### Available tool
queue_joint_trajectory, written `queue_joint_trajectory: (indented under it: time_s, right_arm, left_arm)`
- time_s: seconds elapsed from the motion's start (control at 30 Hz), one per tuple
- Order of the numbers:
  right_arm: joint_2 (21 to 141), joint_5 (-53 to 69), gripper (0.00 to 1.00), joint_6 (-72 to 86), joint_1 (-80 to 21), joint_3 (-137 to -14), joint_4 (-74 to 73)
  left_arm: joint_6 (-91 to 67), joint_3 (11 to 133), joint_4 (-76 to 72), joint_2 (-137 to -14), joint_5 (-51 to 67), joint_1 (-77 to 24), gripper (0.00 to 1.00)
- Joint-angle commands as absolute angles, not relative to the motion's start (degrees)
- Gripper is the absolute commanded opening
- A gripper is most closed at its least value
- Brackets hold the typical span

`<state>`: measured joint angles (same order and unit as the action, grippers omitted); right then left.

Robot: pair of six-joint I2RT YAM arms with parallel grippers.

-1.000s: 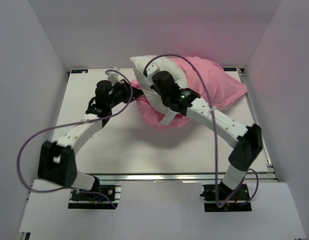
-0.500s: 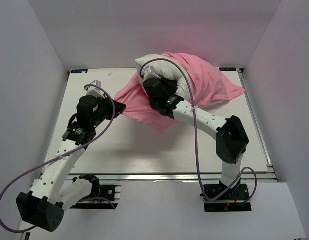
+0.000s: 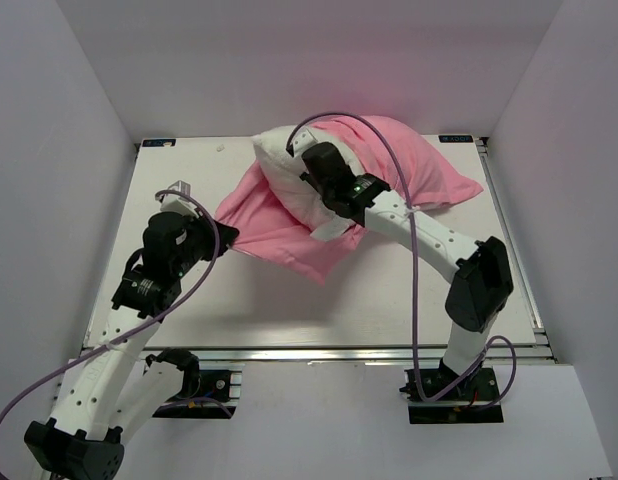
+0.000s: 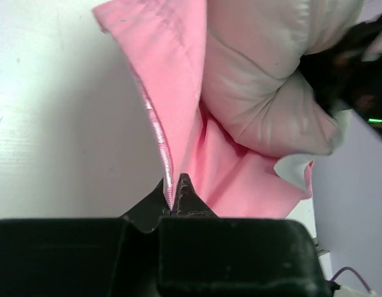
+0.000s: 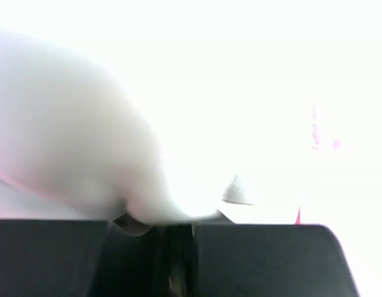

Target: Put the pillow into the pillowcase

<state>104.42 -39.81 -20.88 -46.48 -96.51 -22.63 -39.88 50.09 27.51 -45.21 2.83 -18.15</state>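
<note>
Pillow [image 3: 282,180] sits partly inside pillowcase [image 3: 274,228], right arm [image 3: 429,235] lying across both.

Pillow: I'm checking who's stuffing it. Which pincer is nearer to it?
Right. The right pincer grips the pillow itself; the left pincer sits off to the pillow's left, clamped on the pillowcase edge.

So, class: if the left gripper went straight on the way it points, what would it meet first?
The pillowcase, which it pinches by the edge. The left gripper would push into that pink fabric, with the pillow probably just beyond.
</note>
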Motion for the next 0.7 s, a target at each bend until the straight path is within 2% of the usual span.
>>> queue_joint_trajectory:
  time_s: [0.0,0.07,0.1,0.17,0.2,0.23,0.27,0.33,0.37,0.47,0.5,0.6,0.67]
  right_arm:
    - [101.79,-19.19,0.00,-12.23,-43.06,-92.83,-32.53]
    - [98.36,-10.34,0.02,-10.38,-43.33,-88.08,-29.64]
    - [97.13,-6.89,0.09,-8.20,-43.33,-86.59,-28.58]
    - [92.74,3.97,0.21,-7.21,-43.42,-81.93,-25.94]
    - [90.98,7.00,0.28,-6.86,-43.59,-80.17,-22.88]
    - [87.23,9.47,0.29,-6.77,-43.68,-76.76,-21.29]
    - [85.36,13.06,0.34,-6.51,-43.68,-75.16,-19.44]
    - [81.31,15.28,0.41,-6.07,-43.68,-72.96,-17.23]
    - [80.34,16.95,0.50,-6.24,-43.68,-71.99,-17.31]
    - [78.66,20.20,0.86,-9.12,-43.68,-72.94,-19.50]
    - [78.58,20.21,0.89,-9.23,-43.77,-74.17,-20.90]
    - [76.92,21.27,0.89,-10.28,-43.77,-77.77,-24.52]
    - [75.59,16.91,0.89,-9.41,-43.68,-78.31,-24.00]
  left_arm:
    - [-39.46,47.56,24.88,-42.97,3.94,-17.23,0.00]
    - [-39.38,46.41,25.22,-43.94,5.45,-17.14,0.00]
    - [-39.20,45.97,25.75,-44.12,5.36,-17.14,0.00]
    - [-39.03,46.40,27.85,-44.65,3.61,-17.23,0.19]
    - [-38.59,47.02,30.12,-44.74,2.82,-17.14,0.55]
    - [-38.41,47.37,31.36,-44.74,2.03,-17.14,0.77]
    - [-38.50,47.81,34.07,-44.74,-0.33,-17.23,0.95]
    - [-38.67,48.42,36.03,-44.65,-2.45,-17.23,0.98]
    - [-38.85,48.69,37.43,-44.82,-3.42,-17.14,0.98]
    - [-38.76,49.31,37.09,-45.44,-2.47,-17.23,0.98]
    - [-38.24,49.39,36.74,-45.61,-0.89,-17.14,0.98]
    - [-38.23,48.61,34.72,-46.40,3.13,-17.23,0.98]
    - [-38.15,47.47,32.19,-47.02,5.96,-17.14,0.98]
